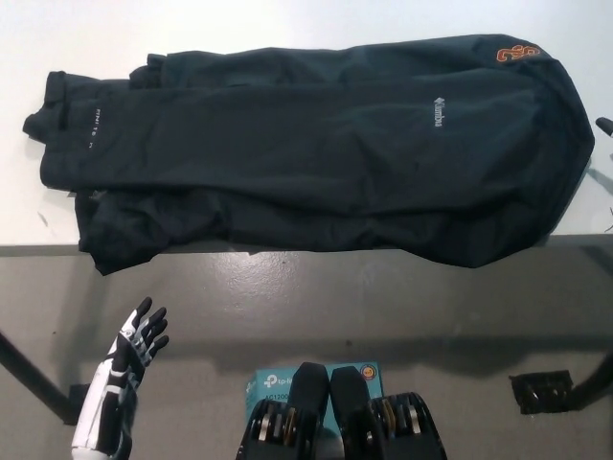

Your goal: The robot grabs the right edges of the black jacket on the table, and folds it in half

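The black jacket (316,153) lies spread lengthwise across the white table (287,24). Its sleeve end is at the left, and an orange logo (517,53) marks its far right end. Its lower edge hangs slightly over the table's front edge. Only a small black tip of my right hand (604,125) shows at the picture's right edge, just beside the jacket's right end and apart from it. My white left hand (139,337) rests low at the lower left, below the table, open and holding nothing.
The table's front edge (287,248) runs across the middle, with grey floor below it. On the floor lie a blue box (273,380) and, at the right, a black object (541,391). A dark table leg (29,379) slants at the far left.
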`<move>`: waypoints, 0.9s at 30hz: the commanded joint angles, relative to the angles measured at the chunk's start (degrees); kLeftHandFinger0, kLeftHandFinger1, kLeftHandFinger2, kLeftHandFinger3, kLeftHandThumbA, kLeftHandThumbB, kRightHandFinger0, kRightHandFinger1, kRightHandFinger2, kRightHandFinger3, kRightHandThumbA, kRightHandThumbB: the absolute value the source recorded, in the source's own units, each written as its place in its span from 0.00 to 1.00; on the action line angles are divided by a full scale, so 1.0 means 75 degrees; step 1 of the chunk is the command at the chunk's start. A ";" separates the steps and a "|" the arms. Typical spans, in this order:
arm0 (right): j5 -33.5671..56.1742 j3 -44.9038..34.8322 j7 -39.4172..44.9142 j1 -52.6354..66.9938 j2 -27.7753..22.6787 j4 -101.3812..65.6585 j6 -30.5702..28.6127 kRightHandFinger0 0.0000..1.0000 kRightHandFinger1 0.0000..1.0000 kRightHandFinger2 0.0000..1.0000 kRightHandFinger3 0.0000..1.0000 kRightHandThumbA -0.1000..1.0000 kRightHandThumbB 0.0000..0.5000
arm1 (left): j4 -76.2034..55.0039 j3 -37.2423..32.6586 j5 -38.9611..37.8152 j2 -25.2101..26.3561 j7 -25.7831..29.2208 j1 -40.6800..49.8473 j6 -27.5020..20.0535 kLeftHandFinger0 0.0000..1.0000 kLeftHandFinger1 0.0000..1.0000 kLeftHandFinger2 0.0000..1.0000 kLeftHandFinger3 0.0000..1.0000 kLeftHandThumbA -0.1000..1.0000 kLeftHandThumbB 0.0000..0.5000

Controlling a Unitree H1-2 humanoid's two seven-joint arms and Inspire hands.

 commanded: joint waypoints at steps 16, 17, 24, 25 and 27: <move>-0.0034 0.0194 0.0590 -0.0649 -0.0114 0.1104 -0.0329 1.00 1.00 1.00 1.00 1.00 0.71 | -0.0206 0.0153 -0.0090 0.0099 -0.0060 0.0089 -0.0300 1.00 1.00 1.00 1.00 1.00 0.25; -0.0096 0.0257 0.0590 -0.0638 -0.0088 0.1114 -0.0308 1.00 1.00 1.00 1.00 1.00 0.73 | -0.0221 0.0154 -0.0104 0.0098 -0.0071 0.0127 -0.0315 1.00 1.00 1.00 1.00 1.00 0.23; -0.0157 0.0332 0.0670 -0.0895 0.0008 0.1768 -0.0473 1.00 1.00 1.00 1.00 1.00 0.73 | -0.0227 0.0171 -0.0091 0.0087 -0.0056 0.0113 -0.0311 1.00 1.00 1.00 1.00 1.00 0.28; -0.0118 0.0309 0.0667 -0.0912 0.0047 0.1760 -0.0458 1.00 1.00 1.00 1.00 1.00 0.75 | -0.0215 0.0174 -0.0069 0.0087 -0.0050 0.0108 -0.0316 1.00 1.00 1.00 1.00 1.00 0.29; -0.0119 0.0310 0.0676 -0.0924 0.0043 0.1794 -0.0481 1.00 1.00 1.00 1.00 1.00 0.75 | -0.0215 0.0175 -0.0068 0.0086 -0.0051 0.0108 -0.0316 1.00 1.00 1.00 1.00 1.00 0.29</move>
